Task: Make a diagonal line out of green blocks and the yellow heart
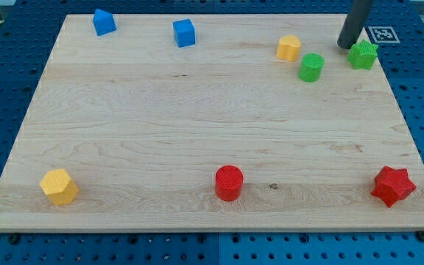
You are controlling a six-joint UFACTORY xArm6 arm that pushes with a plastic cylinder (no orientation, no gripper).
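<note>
Rod-type end effector fitted; no pincer was present on this arm, so no apart, together or clamped state applied. My tip (344, 46) rested on the wooden board (197, 118) near the view's top right corner, just to the left of the green star (363, 55). Whether the tip touched the star could not be confirmed from this angle; the gap, if any, was very small.

Task items:
- The green star lay at the view's top right, close to the board's far edge.
- The green cylinder (311, 67) lay to the left of the star and slightly lower in the view, apart from it.
- The yellow heart (289, 48) lay to the upper left of the green cylinder, near it but not touching. Its heart outline was not clear at this size.
- These three blocks formed a loose cluster, not a straight line: the cylinder sat lower than both neighbours.

Other items:
- Two blue blocks stood along the view's top edge: a blue block (104, 22) at the top left and a blue cube (185, 33) further right.
- A yellow hexagonal block (59, 186) lay at the view's bottom left.
- A red cylinder (229, 182) lay at the bottom centre.
- A red star (393, 185) lay at the bottom right.
- All three bottom-row blocks were well apart from the tip and from each other.
</note>
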